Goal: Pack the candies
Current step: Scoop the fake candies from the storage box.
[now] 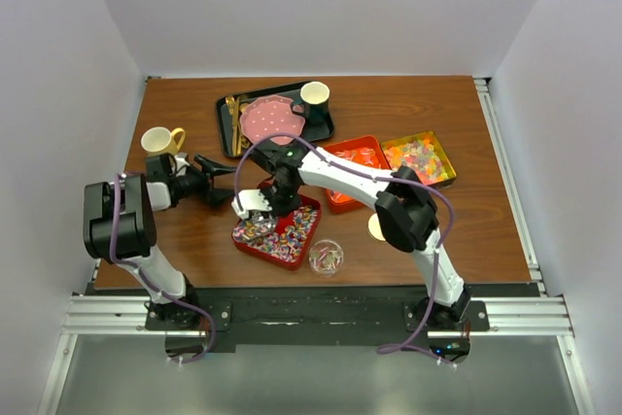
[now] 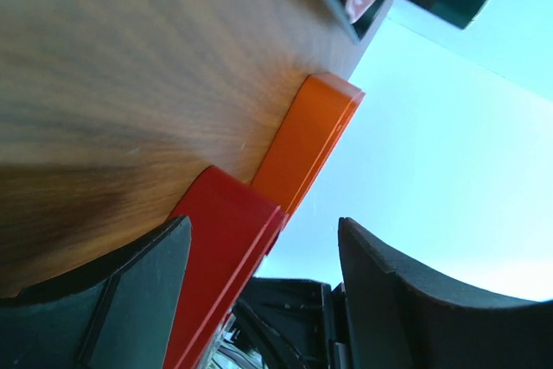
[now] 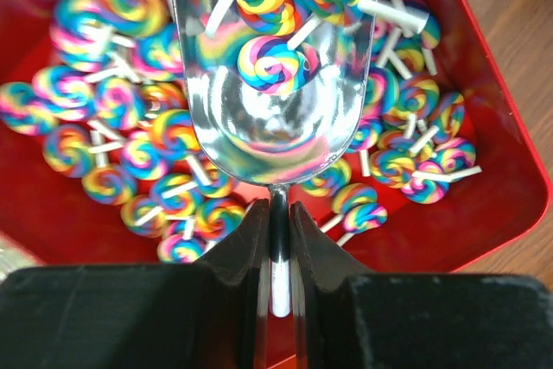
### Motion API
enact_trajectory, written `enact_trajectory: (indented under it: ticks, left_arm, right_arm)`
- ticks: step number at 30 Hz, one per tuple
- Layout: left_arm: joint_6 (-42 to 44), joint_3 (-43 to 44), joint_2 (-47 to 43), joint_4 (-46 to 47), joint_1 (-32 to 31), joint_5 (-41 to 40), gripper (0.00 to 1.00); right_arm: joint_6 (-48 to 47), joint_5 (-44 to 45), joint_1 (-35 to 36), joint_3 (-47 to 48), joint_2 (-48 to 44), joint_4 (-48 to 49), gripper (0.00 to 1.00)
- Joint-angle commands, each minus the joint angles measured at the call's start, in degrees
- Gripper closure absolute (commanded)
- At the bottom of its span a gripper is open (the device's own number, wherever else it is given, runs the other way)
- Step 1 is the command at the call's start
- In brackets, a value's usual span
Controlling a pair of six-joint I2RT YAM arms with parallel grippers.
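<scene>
At least four swirl lollipops (image 3: 272, 66) are seen in one scoop (image 3: 268, 140), clamped by the right hand (image 3: 276, 222); the left hand (image 2: 263, 226) is spread apart.

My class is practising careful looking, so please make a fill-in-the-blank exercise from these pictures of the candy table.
1. The right gripper is shut on the handle of a metal ____.
2. Each swirled lollipop has a white ____.
3. The left gripper is ____ and holds nothing.
4. The pink plate lies on a ____ tray.
Missing words: scoop; stick; open; black.
</scene>
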Motion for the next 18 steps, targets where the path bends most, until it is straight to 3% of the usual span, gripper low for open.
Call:
enact_trajectory:
  ticks: [1, 10, 14, 18]
  left_arm:
    - [8.56, 4.77, -2.23, -7.75, 3.35, 3.82, 0.26]
    - [21.48, 10.92, -5.21, -21.28, 6.08, 3.74, 0.25]
    - [33.07, 15.74, -7.42, -29.8, 5.99, 2.34, 0.25]
    - [51.24, 21.29, -8.38, -41.14, 5.73, -1.78, 0.25]
  right_arm:
    - [0.62, -5.01, -0.8, -5.3, -7.97, 5.56, 1.0]
    - [0.53, -3.52, -2.2, -10.07, -14.38, 6.01, 1.0]
    - [0.62, -2.9, -3.52, -9.46, -17.64, 4.0, 1.0]
    - [-0.43, -1.5, -5.72, -10.24, -22.47, 0.92, 1.0]
